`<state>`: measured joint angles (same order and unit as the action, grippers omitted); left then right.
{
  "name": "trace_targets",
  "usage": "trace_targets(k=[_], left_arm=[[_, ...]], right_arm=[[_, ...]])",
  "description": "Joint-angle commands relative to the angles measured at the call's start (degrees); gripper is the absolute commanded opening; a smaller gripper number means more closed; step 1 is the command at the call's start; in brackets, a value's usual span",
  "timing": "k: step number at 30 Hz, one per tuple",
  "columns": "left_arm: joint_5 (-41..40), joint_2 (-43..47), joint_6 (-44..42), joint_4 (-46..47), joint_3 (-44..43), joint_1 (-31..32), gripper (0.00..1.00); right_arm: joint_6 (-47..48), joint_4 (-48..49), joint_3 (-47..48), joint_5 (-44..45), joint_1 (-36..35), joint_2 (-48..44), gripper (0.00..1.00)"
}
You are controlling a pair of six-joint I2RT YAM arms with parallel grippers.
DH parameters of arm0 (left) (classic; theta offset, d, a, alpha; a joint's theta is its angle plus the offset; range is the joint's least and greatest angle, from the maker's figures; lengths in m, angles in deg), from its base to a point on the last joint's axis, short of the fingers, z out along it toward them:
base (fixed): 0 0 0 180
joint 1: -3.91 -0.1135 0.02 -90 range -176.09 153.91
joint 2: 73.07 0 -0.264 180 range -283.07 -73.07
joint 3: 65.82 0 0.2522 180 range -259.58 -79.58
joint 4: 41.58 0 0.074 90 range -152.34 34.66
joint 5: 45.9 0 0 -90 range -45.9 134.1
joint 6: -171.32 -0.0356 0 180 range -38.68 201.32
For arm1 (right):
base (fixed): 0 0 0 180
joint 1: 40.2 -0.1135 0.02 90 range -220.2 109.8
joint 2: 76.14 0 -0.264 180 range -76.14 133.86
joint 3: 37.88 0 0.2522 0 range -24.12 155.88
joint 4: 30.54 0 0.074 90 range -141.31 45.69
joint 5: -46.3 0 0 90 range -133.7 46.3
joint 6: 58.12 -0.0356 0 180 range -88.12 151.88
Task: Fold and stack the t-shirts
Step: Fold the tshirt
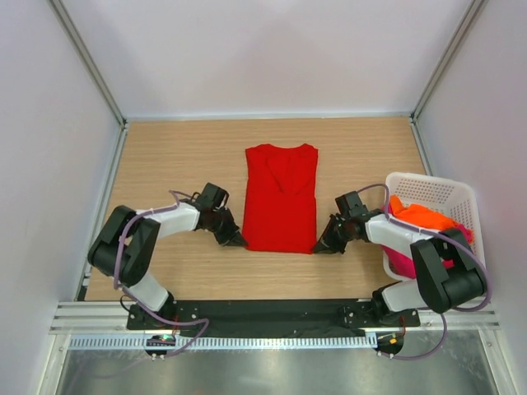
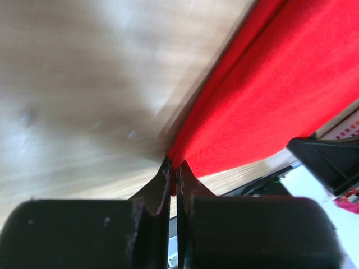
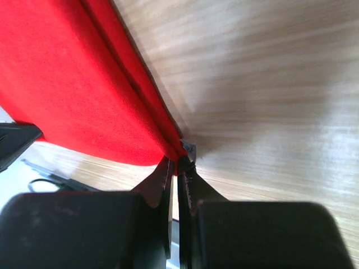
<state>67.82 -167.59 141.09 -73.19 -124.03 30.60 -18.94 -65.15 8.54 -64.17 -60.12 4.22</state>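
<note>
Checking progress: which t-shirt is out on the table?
The red t-shirt, lying flat on the table; the orange t-shirt and pink t-shirt are bunched in the basket.

In front of you lies a plain, solid bright red t-shirt (image 1: 281, 197) on a table (image 1: 181, 156) of pale tan wood with fine, straight grain. To your right is a white lattice basket (image 1: 440, 191), its walls a grid of small holes, holding an orange t-shirt (image 1: 422, 216) and a magenta-pink t-shirt (image 1: 401, 265), both plain. Your left gripper (image 1: 240, 242) and right gripper (image 1: 319, 248) are black, the arms (image 1: 169, 219) are white and black with lilac cables (image 1: 123, 247), and the walls (image 1: 49, 123) around you are off-white.
</note>
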Motion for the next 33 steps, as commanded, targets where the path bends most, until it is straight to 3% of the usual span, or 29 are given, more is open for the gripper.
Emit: trace_targets(k=[1, 12, 18, 22, 26, 31, 33], left_arm=[[-5.88, 5.37, -1.50, -4.12, 5.14, 1.77, 0.00], [-12.73, 28.67, 9.39, -11.68, 15.44, 14.87, 0.00], [-18.35, 39.48, 13.88, -18.53, 12.90, 21.38, 0.00], [-23.09, 39.86, 11.08, -26.08, 3.18, 21.38, 0.00], [-25.31, 35.03, 5.11, -31.28, -7.31, 18.58, 0.00], [-18.12, 25.38, -6.40, -31.82, -16.80, 6.12, 0.00], [-16.88, 22.11, -8.78, -31.11, -21.63, 3.81, 0.00]], right_arm=[[3.02, -4.73, -2.25, 6.05, -2.22, -3.71, 0.01], [-5.59, -17.99, -7.97, 8.86, -15.48, -28.31, 0.01], [-6.66, -25.37, -3.94, 11.32, -18.57, -36.41, 0.01], [-3.14, -29.16, 6.58, 14.05, -18.66, -33.70, 0.01], [0.37, -29.08, 16.54, 14.41, -17.08, -25.27, 0.01], [4.24, -27.41, 28.56, 13.61, -14.18, -12.71, 0.01], [6.08, -26.62, 31.74, 13.09, -12.08, -9.44, 0.01]])
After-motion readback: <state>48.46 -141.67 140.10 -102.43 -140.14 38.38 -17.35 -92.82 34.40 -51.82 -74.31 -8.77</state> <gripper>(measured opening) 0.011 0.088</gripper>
